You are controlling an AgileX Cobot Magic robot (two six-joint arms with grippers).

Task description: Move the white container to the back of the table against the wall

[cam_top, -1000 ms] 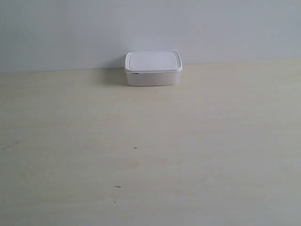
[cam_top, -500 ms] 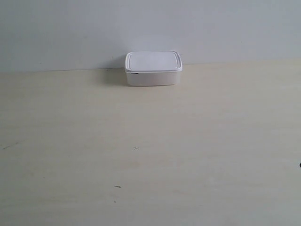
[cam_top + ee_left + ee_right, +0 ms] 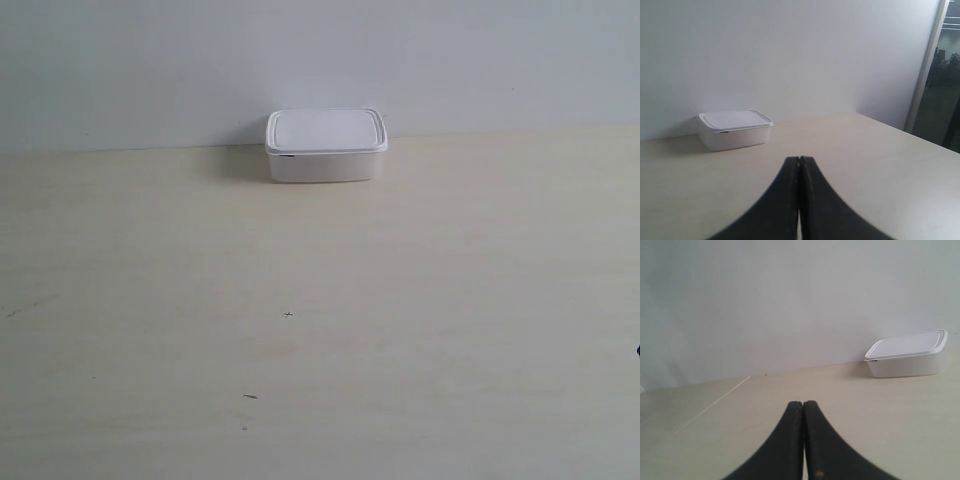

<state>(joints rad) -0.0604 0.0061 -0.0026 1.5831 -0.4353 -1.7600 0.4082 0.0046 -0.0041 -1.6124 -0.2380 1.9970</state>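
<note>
Clenched and empty, the left gripper has its two dark fingers pressed together tip to tip, and the right gripper is the same, jaws closed on nothing. Both hang over the table, well apart from the container. The wall is plain pale grey and fills the back of the exterior view. The table is wide and cream, and it meets the wall along a straight edge. The container is a white box with rounded corners. It sits upright at the back of the table, its far side against the wall or just beside it. Its lid is flat, rimmed and on. A few tiny dark specks dot the table nearer the camera.
</note>
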